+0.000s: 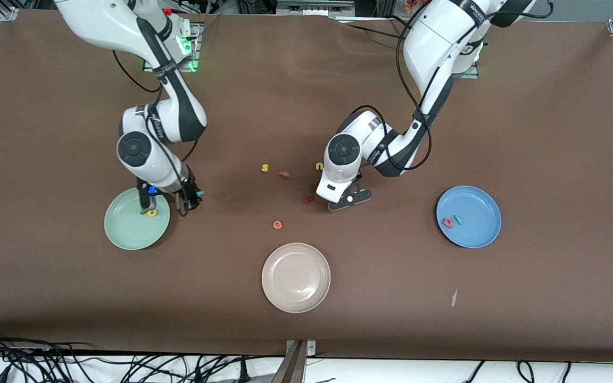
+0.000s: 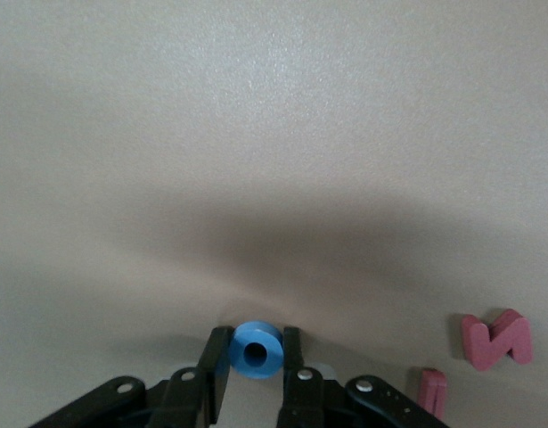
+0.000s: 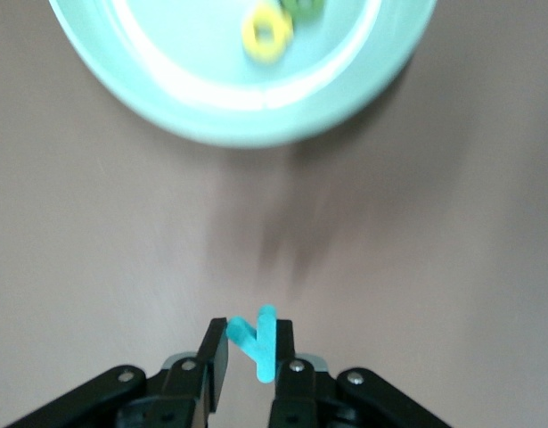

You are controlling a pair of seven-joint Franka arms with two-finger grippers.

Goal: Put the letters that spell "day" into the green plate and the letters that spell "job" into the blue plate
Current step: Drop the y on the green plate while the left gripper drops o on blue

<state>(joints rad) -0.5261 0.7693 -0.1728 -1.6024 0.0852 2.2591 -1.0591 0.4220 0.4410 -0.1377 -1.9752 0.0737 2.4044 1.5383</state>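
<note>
My left gripper (image 2: 256, 343) is shut on the blue ring "o" (image 2: 257, 349), low over the table's middle (image 1: 345, 201). My right gripper (image 3: 251, 334) is shut on the teal "y" (image 3: 260, 343), just off the rim of the green plate (image 1: 125, 229), on the side toward the left arm's end (image 1: 192, 201). In that plate (image 3: 247, 125) lie the yellow "d" (image 1: 151, 213) (image 3: 266, 34) and the dark green "a" (image 1: 144, 211) (image 3: 302, 7). The blue plate (image 1: 477, 234) holds the pink-red "b" (image 1: 447, 223) and the teal "j" (image 1: 458, 218).
A beige plate (image 1: 296, 276) sits nearest the front camera. Loose letters lie mid-table: yellow "s" (image 1: 265, 168), an orange-red letter (image 1: 284, 174), yellow "u" (image 1: 319, 166), orange "e" (image 1: 278, 225), a dark red letter (image 1: 309, 199). Dark red letters (image 2: 496, 339) lie beside my left gripper.
</note>
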